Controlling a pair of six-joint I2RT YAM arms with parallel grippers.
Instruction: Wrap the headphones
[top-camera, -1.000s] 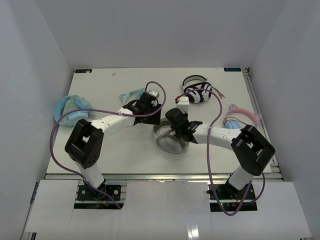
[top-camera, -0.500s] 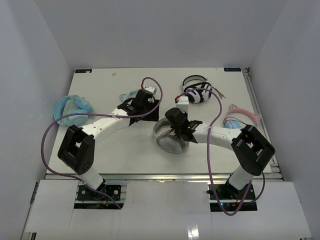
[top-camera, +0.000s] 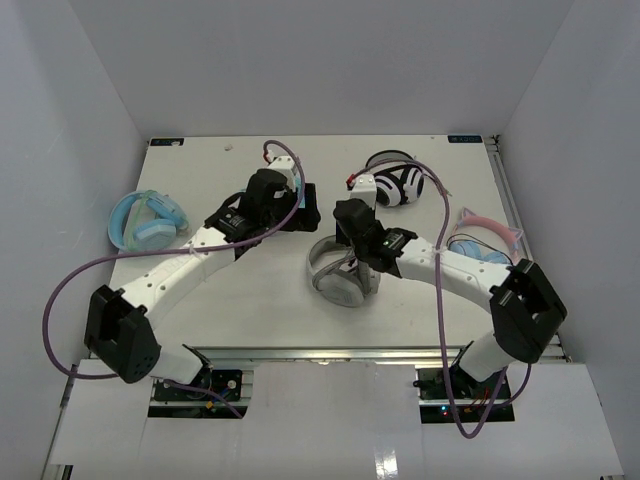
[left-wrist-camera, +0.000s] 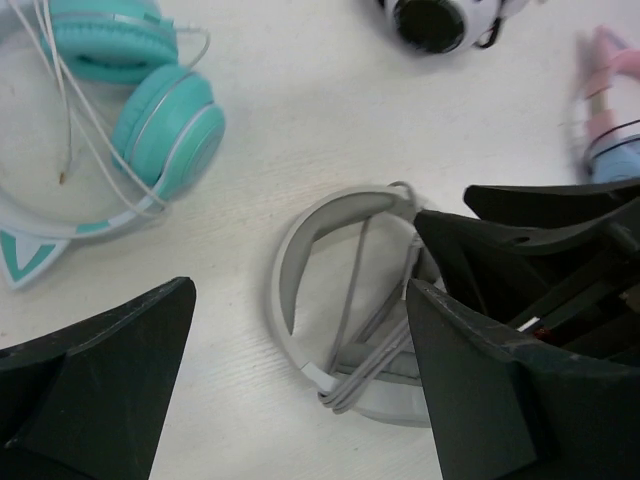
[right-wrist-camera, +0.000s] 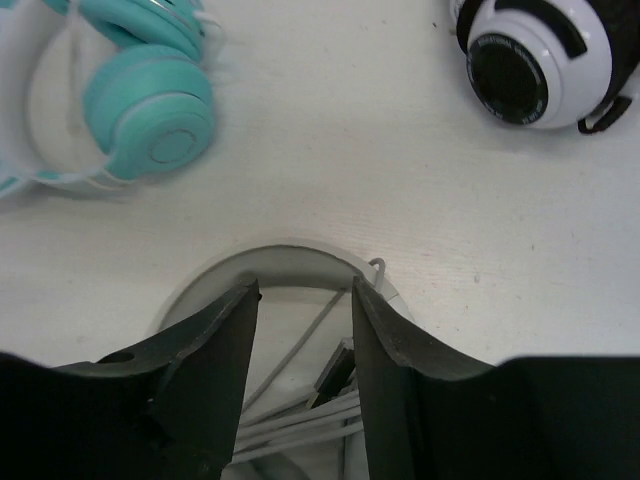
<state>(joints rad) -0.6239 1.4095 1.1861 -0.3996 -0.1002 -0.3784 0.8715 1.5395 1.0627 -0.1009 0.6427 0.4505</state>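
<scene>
The light grey headphones lie flat in the middle of the table, their thin grey cable looped in several strands across the cup and headband. My left gripper hangs above them, wide open and holding nothing; in the top view the left gripper is just behind and left of them. My right gripper hovers right over the headband, open, with cable strands and the plug loose below it. From above, the right gripper is at the headphones' far edge.
Teal cat-ear headphones with a white cable lie just behind and left of the grey set. Black-and-white striped headphones sit at the back, pale blue headphones at the left edge, and pink-and-blue headphones at the right.
The left gripper has opened wide and drawn back and up as its arm swung left. The right gripper has gone from shut to open over the headband.
</scene>
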